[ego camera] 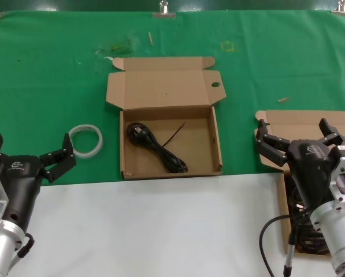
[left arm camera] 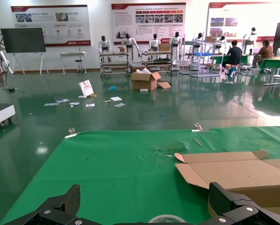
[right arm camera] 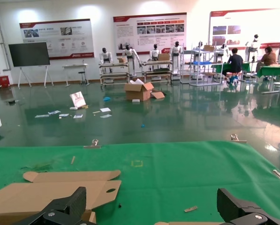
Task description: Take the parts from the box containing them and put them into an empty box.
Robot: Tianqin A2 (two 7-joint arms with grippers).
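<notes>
Two brown cardboard boxes: box with hole in lid (ego camera: 170,130) at centre, box with plain lid (ego camera: 311,124) at 4 o'clock. One black cable (ego camera: 156,148) in centre box. One white tape ring (ego camera: 85,140) at 9 o'clock. Two grippers: left gripper (ego camera: 28,157), right gripper (ego camera: 296,137).

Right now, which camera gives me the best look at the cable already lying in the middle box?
The head view: it looks straight down into the open box with the holed lid, showing the black cable coiled on its floor. The left wrist view catches only that box's lid, the right wrist view likewise; neither shows the cable.
</notes>
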